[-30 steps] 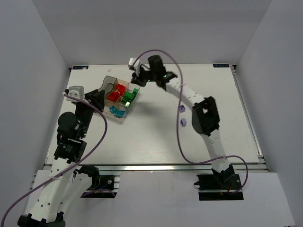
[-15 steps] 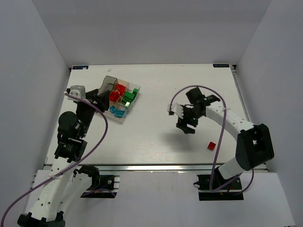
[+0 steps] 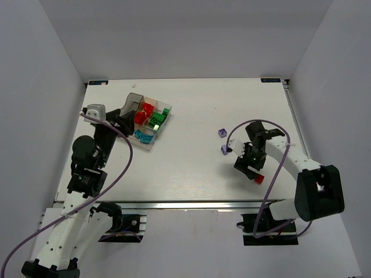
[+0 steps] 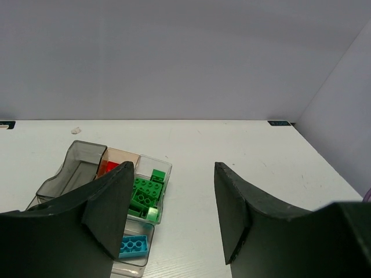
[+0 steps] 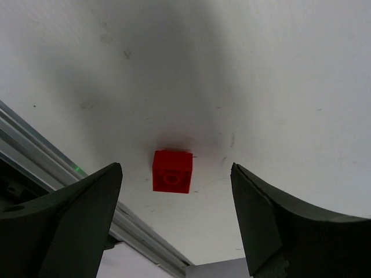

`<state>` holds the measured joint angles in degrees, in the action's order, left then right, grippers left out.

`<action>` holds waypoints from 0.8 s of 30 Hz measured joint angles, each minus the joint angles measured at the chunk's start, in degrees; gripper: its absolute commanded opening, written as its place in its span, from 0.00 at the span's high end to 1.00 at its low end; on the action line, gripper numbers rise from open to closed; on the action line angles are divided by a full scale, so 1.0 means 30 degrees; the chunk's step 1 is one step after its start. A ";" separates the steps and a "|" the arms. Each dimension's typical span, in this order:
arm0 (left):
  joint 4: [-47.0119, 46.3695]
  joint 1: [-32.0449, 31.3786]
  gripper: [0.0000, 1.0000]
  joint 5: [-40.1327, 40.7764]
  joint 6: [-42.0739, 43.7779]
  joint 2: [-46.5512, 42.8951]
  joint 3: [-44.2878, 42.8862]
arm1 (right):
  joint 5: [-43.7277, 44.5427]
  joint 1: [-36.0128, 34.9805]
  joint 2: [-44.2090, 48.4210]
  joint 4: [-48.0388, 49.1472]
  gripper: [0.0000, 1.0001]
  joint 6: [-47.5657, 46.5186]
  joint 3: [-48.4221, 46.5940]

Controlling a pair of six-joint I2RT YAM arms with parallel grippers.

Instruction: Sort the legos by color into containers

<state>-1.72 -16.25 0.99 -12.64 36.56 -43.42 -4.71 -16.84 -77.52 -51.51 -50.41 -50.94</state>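
Observation:
The containers are one clear divided tray (image 3: 134, 98) at the back left, holding red legos (image 3: 143, 113), green legos (image 3: 157, 119) and cyan legos (image 3: 142, 136). My left gripper (image 3: 120, 118) hovers open and empty just left of the tray; its wrist view shows the tray (image 4: 81, 157) with green legos (image 4: 145, 194) and a cyan brick (image 4: 134, 246) past the left gripper (image 4: 174, 168). A loose red brick (image 3: 259, 178) lies near the front edge. My right gripper (image 3: 250, 165) hangs over it, open; in its wrist view the red brick (image 5: 172, 171) sits on the table between the spread fingers of the right gripper (image 5: 175, 168).
Two light purple bricks (image 3: 221, 132) (image 3: 224, 150) lie on the table behind the right gripper. The table's front metal rail (image 5: 52, 174) runs close to the red brick. White enclosure walls stand on three sides.
My right arm has swung from above the tray to the near right of the table and now hangs open over the red brick. The left arm has stayed beside the tray.

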 measured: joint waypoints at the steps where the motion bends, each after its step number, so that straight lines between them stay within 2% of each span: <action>1: 0.0000 0.0000 0.33 0.0029 0.0051 0.0029 0.0015 | 0.0189 0.0138 -0.0342 -0.0029 0.19 0.0270 0.0364; 9: 0.0007 0.0000 0.32 0.0051 0.0146 0.0299 0.0248 | 0.1260 0.0758 -0.1413 0.0044 0.16 0.1472 0.1209; 14: 0.0000 0.0000 0.32 0.0160 0.0226 0.0284 0.0255 | 0.2055 0.0867 -0.2011 0.0670 0.24 0.1887 0.2149; 17: 0.0000 0.0000 0.32 0.0219 0.0270 0.0291 0.0270 | 0.2419 0.0882 -0.2259 0.0918 0.46 0.2025 0.2266; 18: 0.0000 0.0000 0.32 0.0248 0.0270 0.0291 0.0277 | 0.2528 0.0882 -0.2288 0.1005 0.63 0.2047 0.2266; 21: 0.0000 0.0000 0.32 0.0306 0.0277 0.0291 0.0277 | 0.2645 0.0874 -0.2288 0.1166 0.87 0.2040 0.2186; 24: 0.0000 0.0000 0.32 0.0342 0.0277 0.0291 0.0277 | 0.2470 0.0860 -0.2302 0.0692 0.96 0.1494 0.1392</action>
<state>-1.72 -16.25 2.02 -11.81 37.43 -42.59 2.70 -14.26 -84.42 -49.43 -45.93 -46.76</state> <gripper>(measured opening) 0.679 0.429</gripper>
